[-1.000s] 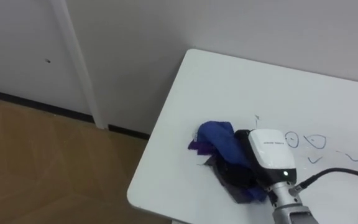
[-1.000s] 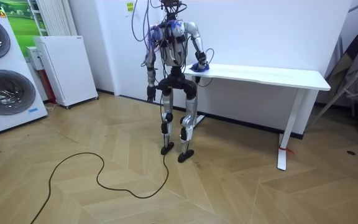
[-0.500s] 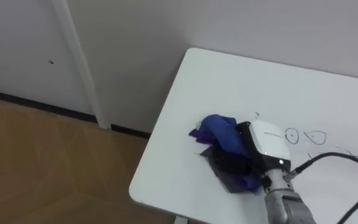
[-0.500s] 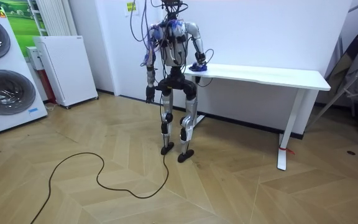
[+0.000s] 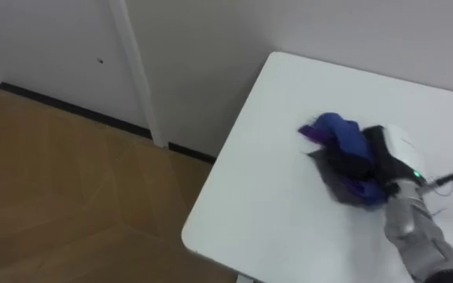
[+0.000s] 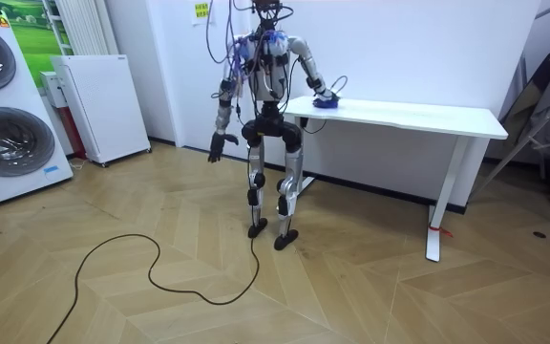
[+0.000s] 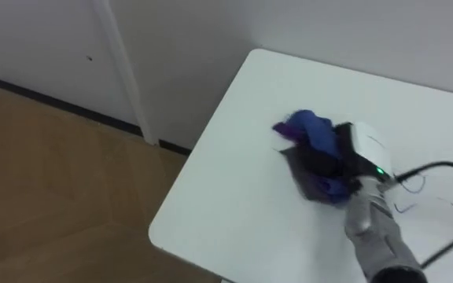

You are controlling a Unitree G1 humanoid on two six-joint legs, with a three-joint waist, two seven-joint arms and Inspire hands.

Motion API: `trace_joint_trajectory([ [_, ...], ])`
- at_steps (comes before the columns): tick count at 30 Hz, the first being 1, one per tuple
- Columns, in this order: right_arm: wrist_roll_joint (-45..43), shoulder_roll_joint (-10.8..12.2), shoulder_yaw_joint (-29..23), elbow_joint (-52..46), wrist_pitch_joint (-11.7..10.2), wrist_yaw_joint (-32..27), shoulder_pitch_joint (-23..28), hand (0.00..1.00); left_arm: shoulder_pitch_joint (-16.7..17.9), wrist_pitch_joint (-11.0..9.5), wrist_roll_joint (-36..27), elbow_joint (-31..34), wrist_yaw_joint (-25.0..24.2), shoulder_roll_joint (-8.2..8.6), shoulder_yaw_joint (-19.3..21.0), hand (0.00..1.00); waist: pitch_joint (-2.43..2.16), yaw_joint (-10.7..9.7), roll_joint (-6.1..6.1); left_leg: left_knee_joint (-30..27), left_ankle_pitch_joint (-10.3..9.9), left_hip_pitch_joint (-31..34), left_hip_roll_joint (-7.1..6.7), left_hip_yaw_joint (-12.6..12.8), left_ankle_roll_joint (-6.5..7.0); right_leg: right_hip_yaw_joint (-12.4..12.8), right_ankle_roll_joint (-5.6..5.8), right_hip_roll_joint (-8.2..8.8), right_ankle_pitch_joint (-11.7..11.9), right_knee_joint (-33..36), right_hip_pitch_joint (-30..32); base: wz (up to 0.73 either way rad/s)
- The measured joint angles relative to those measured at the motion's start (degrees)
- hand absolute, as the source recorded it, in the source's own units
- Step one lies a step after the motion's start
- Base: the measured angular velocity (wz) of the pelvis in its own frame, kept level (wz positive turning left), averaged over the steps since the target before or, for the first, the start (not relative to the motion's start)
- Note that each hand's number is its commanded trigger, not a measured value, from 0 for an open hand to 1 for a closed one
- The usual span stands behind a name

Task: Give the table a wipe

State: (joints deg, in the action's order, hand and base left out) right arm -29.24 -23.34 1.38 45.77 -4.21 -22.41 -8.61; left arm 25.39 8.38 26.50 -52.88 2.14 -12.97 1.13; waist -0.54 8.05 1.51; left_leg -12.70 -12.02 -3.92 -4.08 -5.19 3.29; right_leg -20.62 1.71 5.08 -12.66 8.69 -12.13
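A bunched blue cloth (image 5: 338, 134) lies on the white table (image 5: 266, 204) near its left end. My right hand (image 5: 392, 153) comes in from the lower right and is shut on the cloth, pressing it onto the tabletop. The right eye view shows the same cloth (image 7: 309, 130) and hand (image 7: 364, 149). In the room view I stand at the table's left end with the right hand (image 6: 325, 98) reaching over it. My left hand (image 6: 216, 151) is held out from my side, away from the table.
Faint pen scribbles (image 7: 447, 206) mark the tabletop to the right of the hand. A white wall and a wooden floor (image 5: 61, 196) lie beyond the table's left edge. In the room view a white cabinet (image 6: 103, 105) and washing machines (image 6: 3, 115) stand at the left.
My right hand has slid the cloth farther onto the table and to the right, away from the left edge. The left arm has swung outward. The head camera has shifted.
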Motion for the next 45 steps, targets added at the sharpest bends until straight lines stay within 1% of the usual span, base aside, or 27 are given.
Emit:
trace_joint_trajectory([
  [1,0.2,-0.4,-2.1,1.5,-0.8,-0.9,0.9,1.0,0.5,0.0,0.0,0.0,0.0,-0.16,1.4,0.0,0.09,-0.6,0.31,0.1,0.0,-0.4,-0.09,-0.1,0.0,0.0,0.0,0.02,0.0,-0.1,-0.6,0.11],
  [3,0.3,-1.2,-4.0,4.6,-1.8,-2.1,2.1,1.0,1.2,-0.1,0.0,-0.1,0.0,-0.26,2.5,0.0,0.11,-1.8,0.29,0.0,0.0,-1.1,-0.23,0.1,0.01,0.1,0.0,0.12,0.0,-0.1,-1.5,0.15],
  [4,0.5,-1.6,-5.6,6.4,-2.2,-2.7,2.7,1.0,1.1,-0.5,0.0,-0.3,0.0,-0.15,3.3,0.0,0.18,-1.9,0.81,0.2,0.0,-1.5,-0.22,0.7,0.09,0.2,0.01,0.2,0.0,-0.1,-1.8,0.07],
  [5,0.6,-1.7,-6.8,7.6,-2.4,-3.3,3.4,1.0,0.4,-1.1,0.0,-0.3,0.0,-0.14,3.9,0.0,-0.06,-1.9,0.7,0.4,0.1,-1.7,-0.2,0.9,0.16,0.7,0.07,0.21,0.0,-0.1,-1.9,0.0],
  [7,0.6,-1.7,-7.8,8.3,-2.6,-4.4,4.5,1.0,-0.6,-2.0,0.0,-0.2,0.0,-0.08,4.5,0.0,0.04,-2.1,1.06,0.3,0.1,-1.7,-0.17,1.4,0.23,1.6,0.14,0.2,-0.1,-0.1,-1.9,-0.09],
  [10,0.7,-1.7,-8.5,8.5,-2.7,-5.7,6.6,1.0,-1.3,-2.8,0.0,0.0,0.0,-0.03,4.5,0.0,-0.16,-3.2,1.3,0.1,0.1,-1.7,-0.12,2.0,0.25,1.9,0.25,0.22,-0.1,0.1,-1.9,-0.12],
  [13,0.6,-1.7,-9.5,8.4,-2.8,-6.7,8.8,1.0,-1.4,-2.8,0.1,0.0,0.1,-0.02,4.5,0.0,-0.39,-3.4,1.43,0.1,0.1,-1.8,0.18,2.7,0.25,2.5,0.57,0.07,0.1,0.1,-2.0,-0.17],
  [16,-0.5,-1.7,-9.5,8.4,-2.7,-7.8,10.6,1.0,-1.3,-2.7,0.4,-0.1,0.1,0.38,4.4,0.0,-0.43,-3.4,1.28,0.1,0.1,-3.1,0.34,3.2,0.24,2.6,0.59,0.02,0.1,0.1,-3.1,-0.1],
  [18,-0.8,-1.6,-9.4,7.0,-1.9,-7.8,10.7,1.0,-1.4,-2.5,0.4,-0.1,0.1,0.82,4.4,0.0,-0.34,-3.0,1.09,0.1,0.1,-3.5,0.39,3.5,0.21,3.2,0.6,-0.02,0.1,0.1,-3.3,-0.15],
  [19,-1.0,-1.5,-9.2,6.2,-1.1,-7.5,10.6,1.0,-1.9,-2.4,0.4,-0.1,0.0,1.01,4.4,0.0,-0.27,-2.8,0.97,0.1,0.1,-3.5,0.39,3.5,0.12,3.4,0.6,-0.03,0.1,0.1,-3.3,-0.1],
  [20,-2.7,-1.0,-8.8,4.5,0.4,-7.5,10.6,1.0,-1.9,-2.2,0.5,-0.2,0.1,1.18,4.4,0.0,-0.2,-2.6,0.8,0.1,0.2,-3.5,0.45,3.6,0.05,3.6,0.6,-0.11,0.1,0.2,-3.2,-0.09],
  [21,-3.6,-0.8,-8.6,3.3,1.2,-7.4,10.6,1.0,-2.0,-2.0,0.6,-0.4,0.0,1.31,4.3,0.0,-0.12,-2.6,0.71,0.1,0.2,-3.5,0.5,3.7,0.01,3.7,0.6,-0.15,0.1,0.2,-3.1,-0.12],
  [22,-5.9,-0.5,-7.5,1.2,3.0,-7.4,10.7,1.0,-2.3,-1.4,0.6,-0.8,-0.1,1.54,4.2,0.0,-0.06,-2.3,0.26,0.1,0.3,-3.5,0.69,4.1,-0.09,4.0,0.58,-0.22,0.1,0.3,-2.9,-0.25],
  [23,-8.0,0.0,-6.4,-1.4,4.9,-6.9,10.7,1.0,-2.5,-0.8,0.5,-1.1,-0.2,1.66,4.1,0.0,0.01,-1.4,-0.22,0.3,0.4,-3.5,0.96,4.7,-0.22,4.9,0.37,-0.35,0.0,1.0,-2.1,-0.32],
  [24,-9.1,0.3,-5.7,-2.7,5.6,-6.7,10.7,1.0,-2.6,-0.5,0.5,-1.1,-0.3,1.63,3.9,0.0,0.06,-1.0,-0.33,0.3,0.4,-3.3,1.06,5.0,-0.29,5.1,0.25,-0.39,0.0,1.1,-1.6,-0.35],
  [26,-13.3,1.6,-0.2,-7.9,8.2,-5.5,10.5,1.0,-3.1,0.4,0.7,-1.1,-0.2,1.57,2.5,0.0,0.17,0.8,-0.32,0.5,0.7,-2.7,1.35,6.0,-0.7,6.3,-0.34,-0.99,0.3,1.1,-0.5,-0.31],
  [27,-14.6,2.0,1.2,-9.3,8.6,-4.8,10.3,1.0,-3.2,0.4,0.8,-1.1,-0.3,1.61,2.3,0.0,0.24,1.1,-0.25,0.6,0.8,-2.6,1.48,6.2,-0.8,6.4,-0.44,-1.08,0.3,1.0,-0.4,-0.19],
  [29,-19.1,4.5,5.9,-14.3,9.3,-2.0,9.6,1.0,-3.5,0.5,0.7,-1.2,-0.3,1.92,1.6,0.0,0.45,2.5,0.09,1.0,0.9,-2.6,1.6,6.4,-1.06,6.3,-0.65,-1.22,0.2,1.1,-0.1,0.0],
  [31,-20.7,6.2,9.0,-16.3,9.3,-0.4,8.1,1.0,-3.6,0.4,0.6,-0.8,-0.3,2.11,0.4,0.0,0.57,3.4,-0.03,1.0,0.9,-2.2,1.57,6.2,-1.06,6.1,-0.67,-1.19,0.1,1.0,0.3,0.07],
  [32,-20.8,6.7,10.7,-16.9,9.3,0.5,6.8,1.0,-3.5,0.5,0.5,-0.4,-0.3,2.2,-0.2,0.0,0.84,3.8,-0.06,1.1,0.9,-2.0,1.48,6.0,-1.06,6.0,-0.59,-1.13,0.0,0.9,0.4,0.12],
  [34,-20.4,7.1,12.2,-17.4,9.2,1.7,5.2,1.0,-3.1,0.5,0.4,0.4,-0.4,2.19,-0.6,0.0,0.86,4.7,0.13,1.0,1.0,-1.6,1.45,5.7,-0.99,5.7,-0.47,-1.01,-0.1,1.0,1.1,0.12],
  [37,-20.2,7.1,12.5,-17.1,8.5,1.8,3.7,1.0,-2.8,0.5,0.3,0.4,-0.4,2.1,-0.8,0.0,1.24,4.5,0.51,1.0,1.0,-0.8,1.33,4.3,-0.97,4.7,-0.39,-0.87,-0.2,0.8,1.2,0.24],
  [39,-19.2,6.8,12.5,-16.1,7.4,1.1,3.8,1.0,-2.3,0.5,0.0,0.4,-0.4,2.01,-0.8,0.0,1.0,4.2,1.1,1.2,1.0,-0.9,1.32,4.0,-0.97,4.5,-0.38,-0.89,-0.1,0.9,1.1,0.21],
  [40,-18.6,6.5,12.5,-14.9,6.1,-0.3,4.4,1.0,-2.0,0.5,0.1,0.3,-0.4,1.92,-0.7,0.0,0.85,3.7,1.32,1.3,1.0,-0.8,1.25,3.4,-0.97,3.9,-0.37,-0.88,-0.1,0.9,0.9,0.24],
  [43,-17.7,5.5,11.3,-13.7,3.3,-2.9,6.5,1.0,-2.1,0.3,0.6,0.5,-0.3,1.81,0.0,0.0,0.73,2.1,1.32,1.2,1.0,-0.9,0.99,3.2,-0.97,3.2,-0.34,-0.68,-0.1,0.5,0.2,0.24],
  [44,-17.5,5.4,9.9,-12.5,2.2,-4.5,7.5,1.0,-2.1,0.2,0.6,0.5,-0.3,1.51,0.6,0.0,0.43,1.4,1.42,1.2,1.1,-1.0,0.63,3.2,-0.87,3.3,-0.32,-0.5,-0.1,-0.1,-0.6,0.31],
  [45,-17.1,5.2,9.1,-11.8,1.7,-5.2,8.0,1.0,-2.3,0.1,0.5,0.5,-0.3,1.4,1.1,0.0,0.43,1.2,1.41,1.2,1.1,-1.2,0.53,3.3,-0.83,3.3,-0.24,-0.38,-0.2,-0.2,-0.9,0.26],
])
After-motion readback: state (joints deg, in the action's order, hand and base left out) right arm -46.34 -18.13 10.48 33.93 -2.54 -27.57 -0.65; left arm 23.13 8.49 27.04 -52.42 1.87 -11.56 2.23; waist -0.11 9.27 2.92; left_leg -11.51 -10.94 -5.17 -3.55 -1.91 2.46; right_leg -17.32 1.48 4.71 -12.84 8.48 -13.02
